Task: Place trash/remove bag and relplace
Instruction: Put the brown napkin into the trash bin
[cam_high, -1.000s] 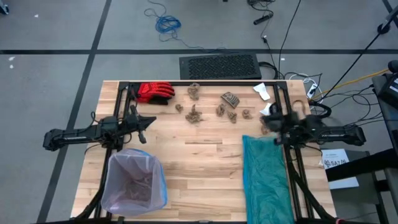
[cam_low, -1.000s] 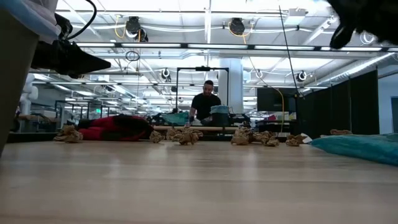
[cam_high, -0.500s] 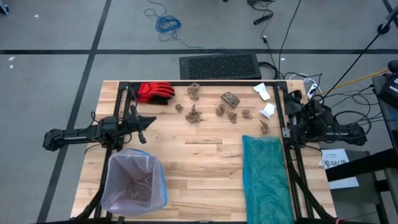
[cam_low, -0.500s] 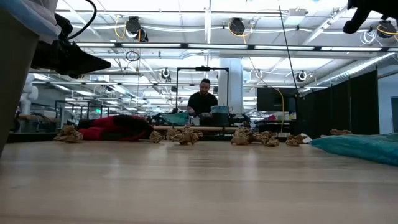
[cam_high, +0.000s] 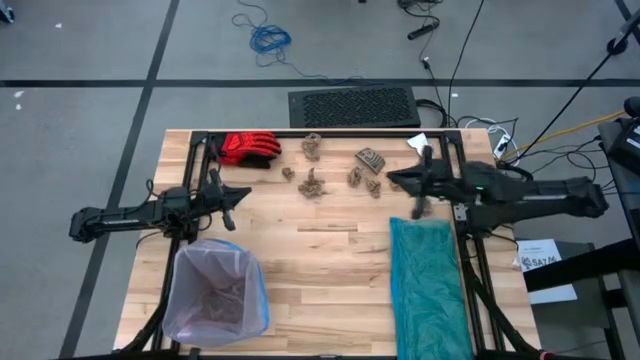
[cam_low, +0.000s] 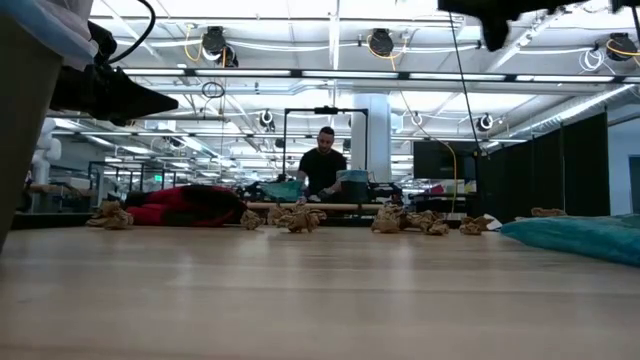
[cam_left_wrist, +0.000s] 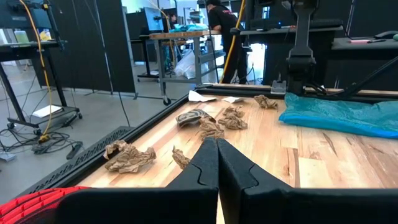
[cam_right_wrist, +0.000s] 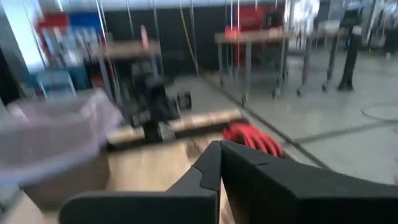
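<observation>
Several tan paper lumps of trash (cam_high: 313, 183) and a white scrap (cam_high: 418, 143) lie on the far half of the wooden table. The pale lilac bag (cam_high: 205, 252) lines the bin (cam_high: 215, 300) at the near left, with lumps inside. My right gripper (cam_high: 392, 181) hovers shut, pointing level, above the lumps near the table's right side; its wrist view shows the fingers (cam_right_wrist: 211, 163) closed and empty. My left gripper (cam_high: 235, 196) waits shut just beyond the bin, fingers (cam_left_wrist: 208, 163) closed and empty.
A red glove (cam_high: 248, 148) lies at the far left. A teal-green plastic bag (cam_high: 425, 280) is spread along the near right. A black frame rail (cam_high: 320, 133) runs along the far edge. A person (cam_low: 322, 170) stands in the room behind the table.
My right gripper has swung out from its folded place at the table's right edge toward the table's left, tipping to level, and now hangs over the right-hand lumps. It has stayed shut. The trash, bin and bags have not moved.
</observation>
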